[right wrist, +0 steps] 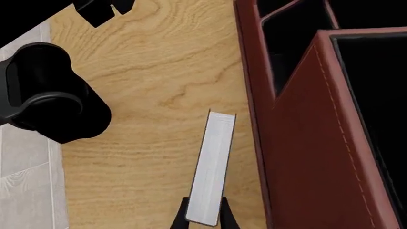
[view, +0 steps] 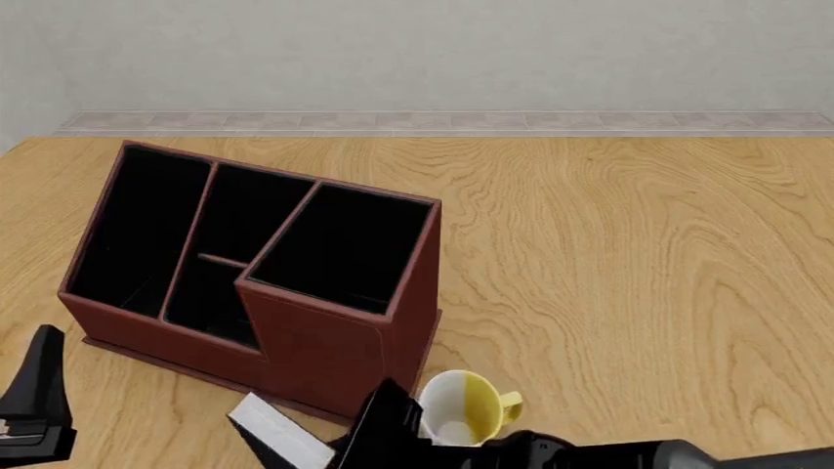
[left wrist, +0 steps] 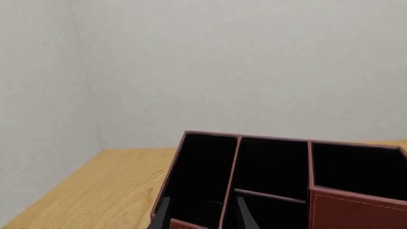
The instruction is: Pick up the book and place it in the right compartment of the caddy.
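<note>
We found the book (right wrist: 213, 167) standing on edge on the bench (view: 626, 254), white page edges up, just beside the caddy's (view: 326, 352) near wall. The right gripper (right wrist: 205, 217) had its fingers closed on the book's near end, one each side of the covers.

The left gripper (view: 37, 401) sat at the near-left corner, well apart from the book; we could not tell whether its fingers were open or together.

Risks, in our judgement: grip is at one end only, so the book may pivot or slip on lift. The right compartment (view: 332, 244) has the tallest wall; too low a lift would catch the rim. A mug (view: 463, 405) lay next to the right arm and could be knocked.

The right wrist view best showed the grip. The front view alone showed the mug; it and the left wrist view showed the compartment layout. The left wrist view showed the caddy only, no book.
</note>
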`<state>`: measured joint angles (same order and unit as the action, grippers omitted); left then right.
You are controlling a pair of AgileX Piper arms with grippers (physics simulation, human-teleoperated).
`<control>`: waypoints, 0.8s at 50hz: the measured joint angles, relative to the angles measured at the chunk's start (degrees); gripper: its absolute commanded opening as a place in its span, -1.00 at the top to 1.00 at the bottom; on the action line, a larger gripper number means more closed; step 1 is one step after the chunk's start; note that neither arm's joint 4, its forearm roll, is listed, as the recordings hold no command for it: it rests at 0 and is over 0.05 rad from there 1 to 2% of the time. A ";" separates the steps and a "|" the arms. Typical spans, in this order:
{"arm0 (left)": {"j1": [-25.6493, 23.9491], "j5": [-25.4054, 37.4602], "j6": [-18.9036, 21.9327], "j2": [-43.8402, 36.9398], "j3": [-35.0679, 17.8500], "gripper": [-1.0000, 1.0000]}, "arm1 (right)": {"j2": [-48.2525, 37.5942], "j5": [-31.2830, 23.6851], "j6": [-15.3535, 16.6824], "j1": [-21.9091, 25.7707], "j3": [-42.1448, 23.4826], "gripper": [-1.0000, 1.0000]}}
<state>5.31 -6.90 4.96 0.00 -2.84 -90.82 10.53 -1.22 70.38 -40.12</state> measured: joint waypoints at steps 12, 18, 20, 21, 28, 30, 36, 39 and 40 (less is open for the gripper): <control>-0.12 -0.41 0.04 0.00 0.38 -1.00 | 0.18 -0.09 1.69 -0.34 0.04 1.00; -0.13 -0.55 0.01 0.00 0.47 -1.00 | 0.23 -0.31 2.18 -0.41 -0.06 1.00; -0.14 -0.58 0.00 0.00 0.47 -1.00 | 0.23 -0.39 2.22 -0.33 -0.15 1.00; -0.15 -0.59 -0.01 0.00 0.47 -1.00 | 0.23 -0.44 2.26 -0.29 -0.18 1.00; -0.23 -0.54 -0.03 0.00 0.34 -1.00 | 0.46 -1.08 2.59 0.24 -0.53 1.00; -0.21 -0.48 -0.04 0.00 0.23 -1.00 | 0.52 -1.30 2.34 0.63 -0.64 1.00; -0.13 -0.30 -0.04 0.00 -0.05 -1.00 | 0.85 -2.09 1.80 1.72 -0.99 1.00; -0.11 -0.23 -0.03 0.00 -0.19 -1.00 | 1.24 -2.59 1.68 2.19 -1.19 1.00; -0.10 -0.20 -0.02 0.00 -0.24 -1.00 | 1.37 -2.75 1.67 2.31 -1.26 1.00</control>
<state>5.20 -7.10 4.93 0.00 -3.08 -89.45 7.78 0.44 72.70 -41.38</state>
